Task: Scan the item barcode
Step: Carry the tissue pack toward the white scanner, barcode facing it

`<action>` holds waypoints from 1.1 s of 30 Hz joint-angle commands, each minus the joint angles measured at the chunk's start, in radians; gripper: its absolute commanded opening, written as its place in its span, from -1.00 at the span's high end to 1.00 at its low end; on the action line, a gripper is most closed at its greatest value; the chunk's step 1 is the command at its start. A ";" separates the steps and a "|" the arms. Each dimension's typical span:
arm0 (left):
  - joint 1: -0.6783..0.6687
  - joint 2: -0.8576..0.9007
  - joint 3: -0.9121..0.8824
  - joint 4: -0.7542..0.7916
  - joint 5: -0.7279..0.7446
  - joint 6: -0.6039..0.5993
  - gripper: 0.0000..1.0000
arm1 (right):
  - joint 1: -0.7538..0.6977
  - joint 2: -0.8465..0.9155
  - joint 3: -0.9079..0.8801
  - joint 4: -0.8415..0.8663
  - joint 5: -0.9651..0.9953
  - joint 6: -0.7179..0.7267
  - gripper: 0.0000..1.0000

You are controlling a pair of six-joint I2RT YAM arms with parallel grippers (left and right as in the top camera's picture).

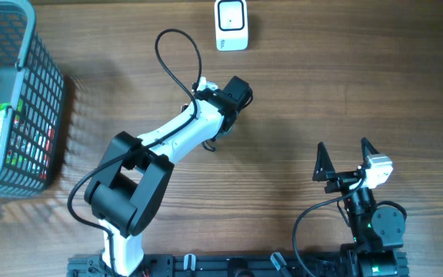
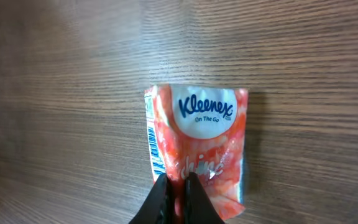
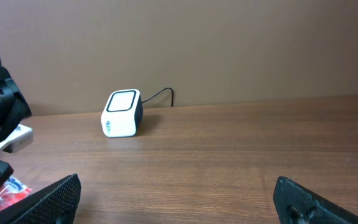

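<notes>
My left hand (image 2: 178,186) is pinched shut on the near edge of the tissue pack (image 2: 197,140). The pack lies flat on the bench (image 1: 321,92), well short of the scanner (image 1: 231,25), on my side of it. So the grasp looks made. The lift, the carry to the scanner and turning the barcode strip (image 2: 150,134) toward its window are not yet done, I'd say. My right hand (image 1: 347,158) stands wide open and empty, farther from the scanner. The basket (image 1: 21,100) sits well to the left of the scanner. The bench is brown wood grain, and behind the scanner there's a plain brown wall (image 3: 229,43).
</notes>
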 commanded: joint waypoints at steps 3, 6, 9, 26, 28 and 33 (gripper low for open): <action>-0.001 -0.026 0.083 -0.095 -0.275 0.133 0.92 | -0.005 -0.006 -0.001 0.003 0.010 0.001 -1.00; -0.001 -0.024 0.082 -0.095 -0.283 0.181 0.92 | -0.005 -0.006 -0.001 0.003 0.010 0.001 -0.99; -0.001 -0.018 0.079 -0.092 -0.158 0.181 0.92 | -0.005 -0.006 -0.001 0.003 0.010 0.001 -0.99; -0.050 0.072 0.054 -0.085 -0.203 0.246 0.92 | -0.005 -0.006 -0.001 0.003 0.010 0.001 -1.00; -0.066 0.074 0.054 -0.084 -0.206 0.245 0.92 | -0.005 -0.006 -0.001 0.003 0.010 0.000 -0.99; -0.116 0.074 0.054 -0.084 -0.198 0.243 0.91 | -0.005 -0.006 -0.001 0.003 0.010 0.001 -0.99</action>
